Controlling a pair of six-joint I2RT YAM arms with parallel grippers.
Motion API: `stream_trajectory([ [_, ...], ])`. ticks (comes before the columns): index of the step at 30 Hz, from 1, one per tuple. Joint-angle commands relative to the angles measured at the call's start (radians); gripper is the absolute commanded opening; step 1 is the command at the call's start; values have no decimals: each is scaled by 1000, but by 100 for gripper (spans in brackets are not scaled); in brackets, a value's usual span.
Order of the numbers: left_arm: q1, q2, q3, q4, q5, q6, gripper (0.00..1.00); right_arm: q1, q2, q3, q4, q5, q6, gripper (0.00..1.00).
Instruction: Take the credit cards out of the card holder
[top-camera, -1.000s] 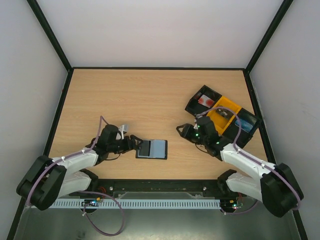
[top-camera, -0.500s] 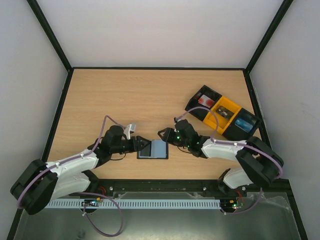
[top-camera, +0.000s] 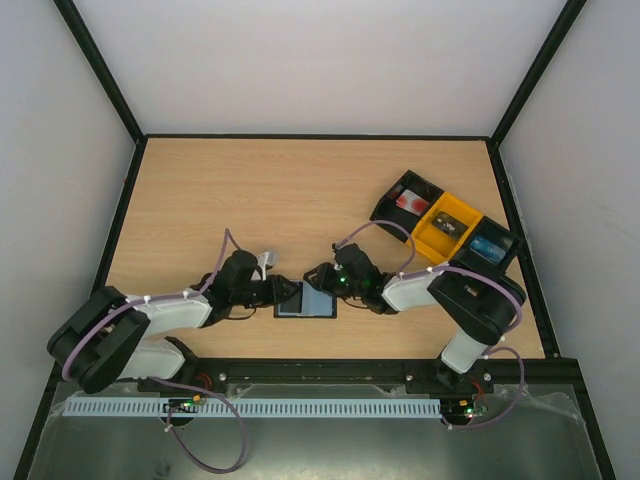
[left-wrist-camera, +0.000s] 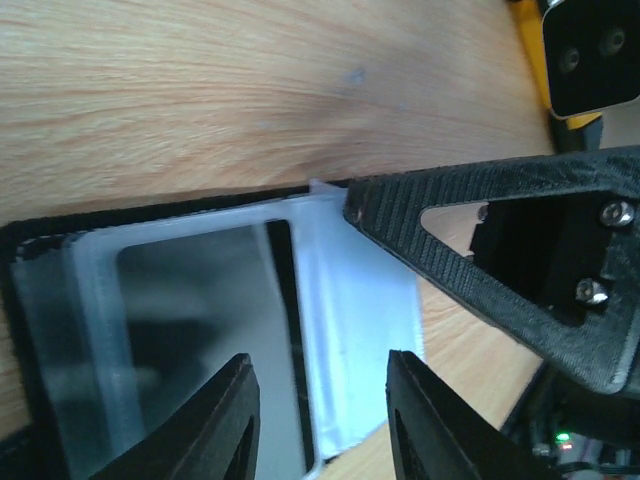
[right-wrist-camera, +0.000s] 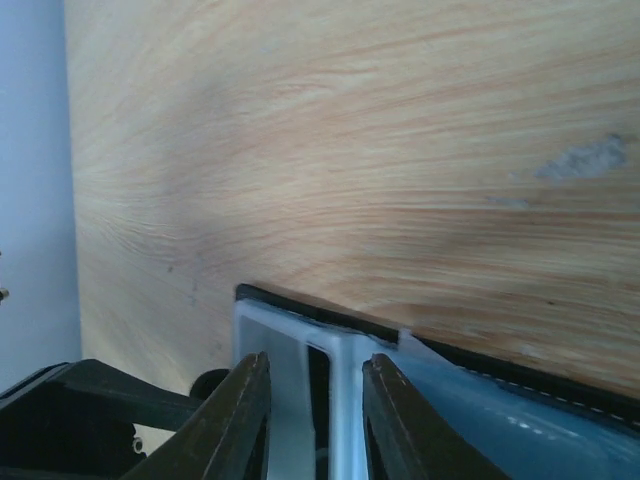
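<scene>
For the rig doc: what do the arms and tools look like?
The left arm and right arm have white link shells, bulky black joints and a lilac cable looping along each. Green lights glow near the right wrist. The left tool and right tool are black; the right one's finely ribbed finger has a triangular cut-out and screw heads.
</scene>
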Motion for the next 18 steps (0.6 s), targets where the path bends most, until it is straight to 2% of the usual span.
stream_trajectory([
  [1, 20, 46, 7, -46, -52, 53, 35, 9, 43, 14, 48, -24, 1, 25],
  [5, 47, 36, -36, -60, -58, 63, 32, 9, 65, 13, 25, -43, -25, 25],
  [9, 53, -1, -66, -47, -43, 63, 36, 9, 69, 4, -6, -29, -51, 26],
  [14, 53, -7, -80, -39, -39, 64, 33, 9, 68, 13, -32, -36, -63, 26],
  [18, 52, 4, -88, -37, -29, 62, 37, 10, 18, 16, -76, -26, -75, 26],
])
